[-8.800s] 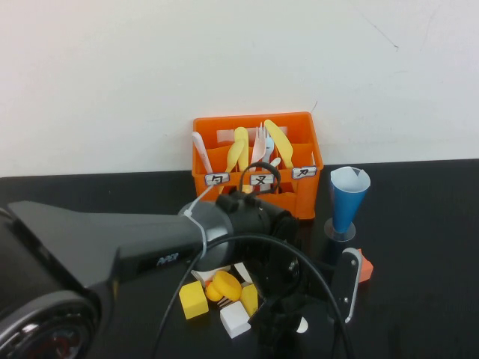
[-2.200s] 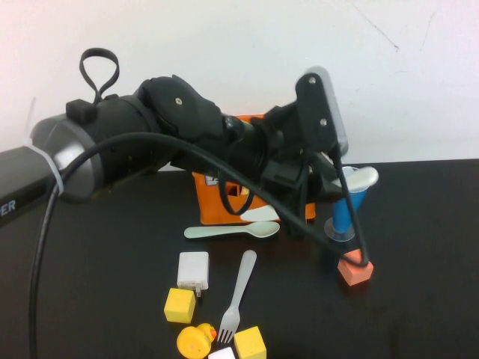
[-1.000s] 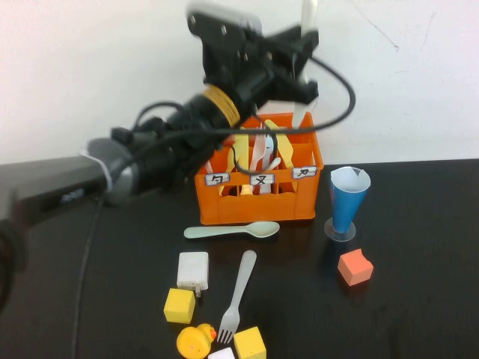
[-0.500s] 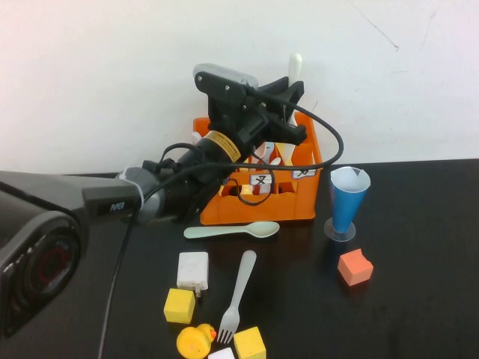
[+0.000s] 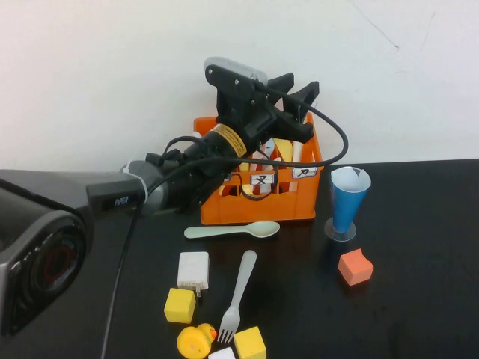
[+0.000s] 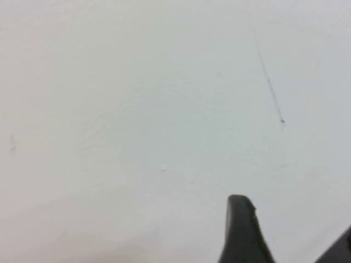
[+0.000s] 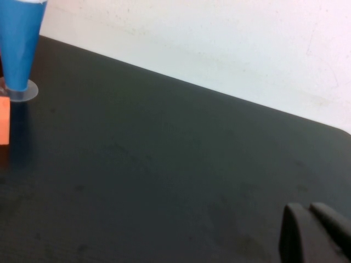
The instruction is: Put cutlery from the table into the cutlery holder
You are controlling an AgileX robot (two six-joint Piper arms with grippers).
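- Left claw [image 5: 298, 96]: raised over the orange cutlery holder [image 5: 258, 211], fingers spread wide, gripping nothing.
- Cutlery holder: stands at the back of the black surface [image 5: 419, 299], against the wall; yellow and cream-white utensils stand inside.
- Pale green spoon [image 5: 232, 231]: lies flat just before the holder.
- Light grey fork [image 5: 239, 293]: lies nearer the camera, tines beside the yellow duck [image 5: 196, 343].
- Blue cup [image 5: 348, 202]: right of the holder.
- Right claw [image 7: 315, 233]: well above bare surface, fingers pressed together, empty.
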